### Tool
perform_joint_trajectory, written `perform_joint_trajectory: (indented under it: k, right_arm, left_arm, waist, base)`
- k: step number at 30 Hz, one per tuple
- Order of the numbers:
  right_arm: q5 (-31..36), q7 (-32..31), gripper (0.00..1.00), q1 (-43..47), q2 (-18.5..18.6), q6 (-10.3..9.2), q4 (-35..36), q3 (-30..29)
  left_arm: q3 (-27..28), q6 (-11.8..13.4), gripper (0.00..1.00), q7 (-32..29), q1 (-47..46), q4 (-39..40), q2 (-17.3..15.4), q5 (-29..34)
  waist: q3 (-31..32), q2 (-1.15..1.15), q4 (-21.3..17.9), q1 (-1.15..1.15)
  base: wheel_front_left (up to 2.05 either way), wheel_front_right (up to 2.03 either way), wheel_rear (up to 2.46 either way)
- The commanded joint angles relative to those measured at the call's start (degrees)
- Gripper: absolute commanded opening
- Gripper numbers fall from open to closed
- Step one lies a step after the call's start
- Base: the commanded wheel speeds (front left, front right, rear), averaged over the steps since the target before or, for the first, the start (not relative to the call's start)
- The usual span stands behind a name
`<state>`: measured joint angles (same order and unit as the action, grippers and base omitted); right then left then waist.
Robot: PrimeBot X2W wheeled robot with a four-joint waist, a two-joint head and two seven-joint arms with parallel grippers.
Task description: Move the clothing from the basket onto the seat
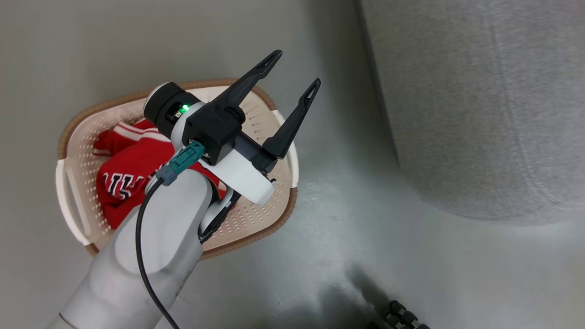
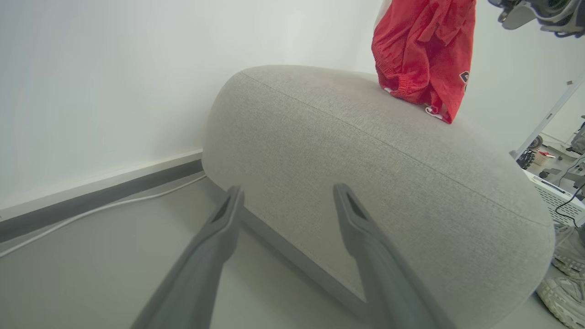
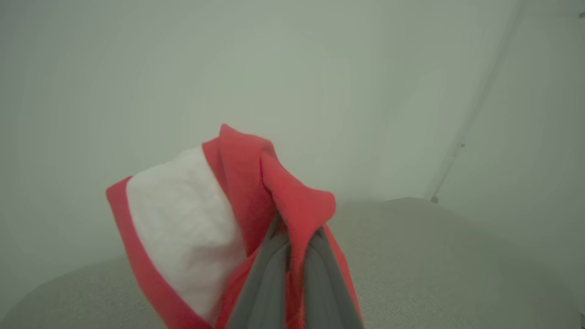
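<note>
The cream basket with a brown rim stands on the floor at the left of the head view. Red clothing with white stripes and lettering lies crumpled inside it. My left gripper hovers over the basket's right side, open and holding nothing. Its two fingers point toward the grey seat. A second red garment hangs above the seat's top, its lower hem touching the fabric. My right gripper is shut on that garment, which shows a white lining, above the seat.
The seat lies to the right of the basket with a strip of bare floor between them. A white cable runs along the wall's baseboard. Shoes and a white unit are beyond the seat's far end.
</note>
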<state>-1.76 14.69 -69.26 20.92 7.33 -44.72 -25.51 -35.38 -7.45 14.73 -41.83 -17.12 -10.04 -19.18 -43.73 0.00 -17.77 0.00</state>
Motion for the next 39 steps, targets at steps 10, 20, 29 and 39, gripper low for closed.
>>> perform_joint_trajectory:
  k: [10, 20, 29, 39]
  right_arm:
    - [-0.5, 0.3, 1.0, 6.2, -3.3, 0.16, -4.6, 0.8]
    - [-6.7, 0.3, 1.0, 16.4, -4.3, 0.16, 1.1, 8.4]
    - [-11.7, 0.3, 1.0, 24.3, -3.6, 0.16, 8.0, 14.6]
    - [-14.4, 0.3, 1.0, 28.6, -3.8, 0.16, 13.5, 20.4]
  left_arm:
    - [1.7, 0.0, 1.0, 0.3, -1.0, 1.7, 0.8, 0.6]
    - [3.9, 0.0, 1.0, 0.3, 1.9, 2.0, 2.1, 0.1]
    - [9.2, 0.0, 1.0, 0.3, 6.5, 2.3, 3.6, 0.3]
    - [18.4, 0.0, 1.0, 0.3, 12.9, 1.8, 5.4, 0.9]
  waist:
    - [-0.4, 0.0, 2.7, 0.0]
    - [5.5, 0.0, 3.0, 0.0]
    - [12.6, 0.0, 5.1, 0.0]
    - [21.5, 0.0, 10.1, 0.0]
  base:
    - [0.0, 0.0, 0.0]
    - [0.0, 0.0, 0.0]
    - [0.0, 0.0, 0.0]
    - [0.0, 0.0, 0.0]
